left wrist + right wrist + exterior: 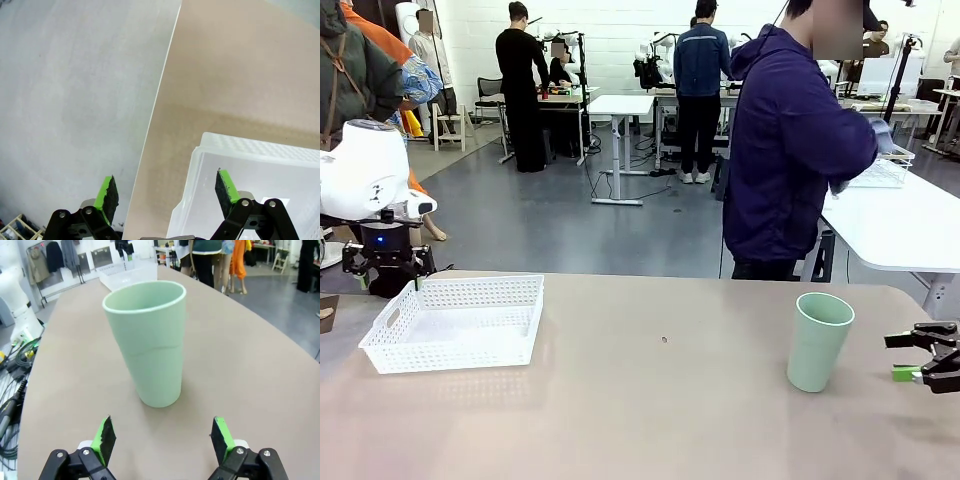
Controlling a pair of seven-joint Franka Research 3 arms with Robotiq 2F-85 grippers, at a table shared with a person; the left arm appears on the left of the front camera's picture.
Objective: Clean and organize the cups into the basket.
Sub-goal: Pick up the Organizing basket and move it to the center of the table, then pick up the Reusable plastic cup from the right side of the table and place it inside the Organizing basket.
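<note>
Tan tabletop (650, 400) holds an upright mint cup (819, 340). Right gripper (894, 357) gapes empty just beside it; left gripper (167, 187) gapes empty well apart, by the basket (455, 322).

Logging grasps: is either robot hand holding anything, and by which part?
Nothing is held. The right hand stands open short of the mint cup; the left hand open above the basket rim.

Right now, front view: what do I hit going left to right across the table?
left end effector, open, at the basket's far left corner → white basket → mint green cup, upright → right end effector, open, just right of the cup
</note>
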